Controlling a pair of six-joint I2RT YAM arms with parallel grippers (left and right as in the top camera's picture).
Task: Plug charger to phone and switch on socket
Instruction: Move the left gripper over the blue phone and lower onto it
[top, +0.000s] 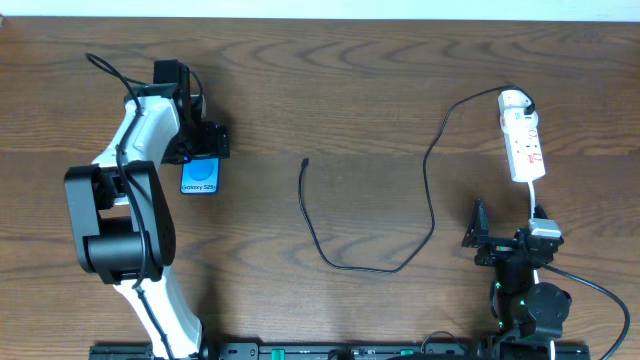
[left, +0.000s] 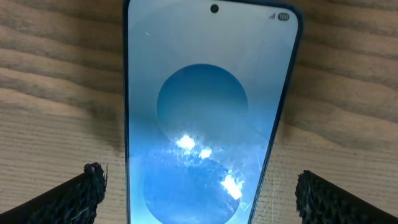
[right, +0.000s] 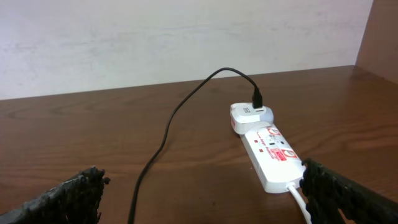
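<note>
The phone (top: 201, 177), blue screen with "Galaxy S25" text, lies flat on the table at the left. My left gripper (top: 200, 150) is right over its middle, open, with a finger on each side of the phone (left: 202, 118) and a gap to both edges. The charger cable (top: 432, 215) runs from its black plug in a white adapter on the socket (top: 523, 145) down to a loose tip (top: 305, 161) mid-table. The socket (right: 268, 152) lies at the right. My right gripper (top: 505, 240) is open and empty, just below the socket's cord end.
The socket's white cord (top: 534, 205) runs down past my right arm. The cable (right: 163, 143) crosses the table in front of my right gripper. A pale wall (right: 186, 37) stands behind the table's far edge.
</note>
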